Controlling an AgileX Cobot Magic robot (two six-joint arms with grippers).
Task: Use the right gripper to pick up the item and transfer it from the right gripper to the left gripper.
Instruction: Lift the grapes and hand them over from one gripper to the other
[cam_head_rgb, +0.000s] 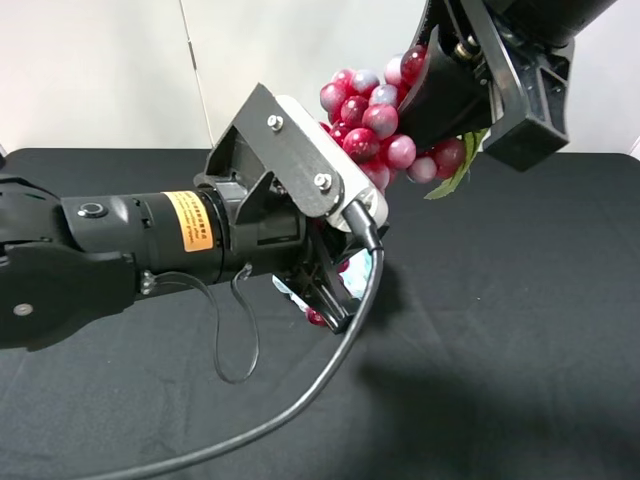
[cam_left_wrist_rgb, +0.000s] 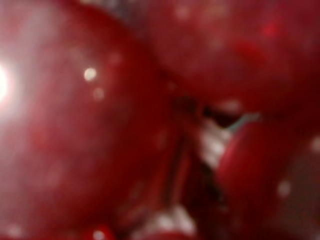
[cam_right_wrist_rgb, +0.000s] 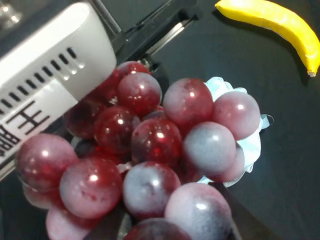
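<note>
Below the grapes (cam_right_wrist_rgb: 155, 140) lie puff (cam_right_wrist_rgb: 251, 146) and banana (cam_right_wrist_rgb: 275, 20).

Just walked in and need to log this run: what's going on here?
The right claw holds a bunch of fake red grapes in the air above the black table. The left claw is at the bunch's lower end, so close that its camera shows only blurred grapes; whether it has gripped cannot be told. A banana and a pale-blue mesh puff lie on the table.

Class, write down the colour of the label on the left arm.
The label is orange-yellow with dark print; the exterior high view shows it best.
</note>
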